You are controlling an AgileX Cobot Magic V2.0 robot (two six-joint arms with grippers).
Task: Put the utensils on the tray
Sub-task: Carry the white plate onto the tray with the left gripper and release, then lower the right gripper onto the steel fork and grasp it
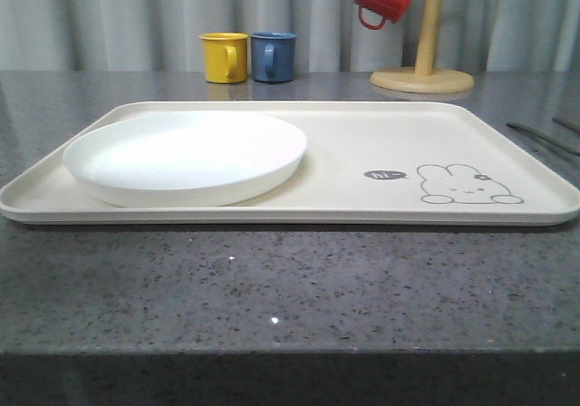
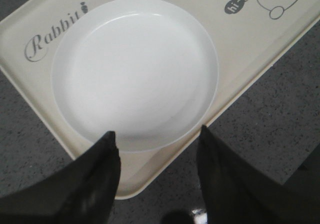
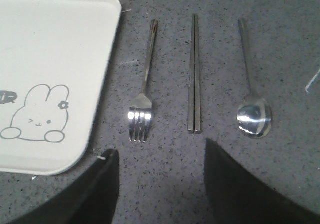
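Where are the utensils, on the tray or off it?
Off: fork, chopsticks and spoon lie on the counter beside the tray.

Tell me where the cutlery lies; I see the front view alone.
Observer: On the table beside the tray, off it: fork nearest, then chopsticks, then spoon.
Operator: Give me the right gripper's state.
Observer: The right gripper is open above them, fingers apart, holding nothing.
Operator: Now the left one.
Observer: The left gripper is open too, over the plate at the tray's edge.
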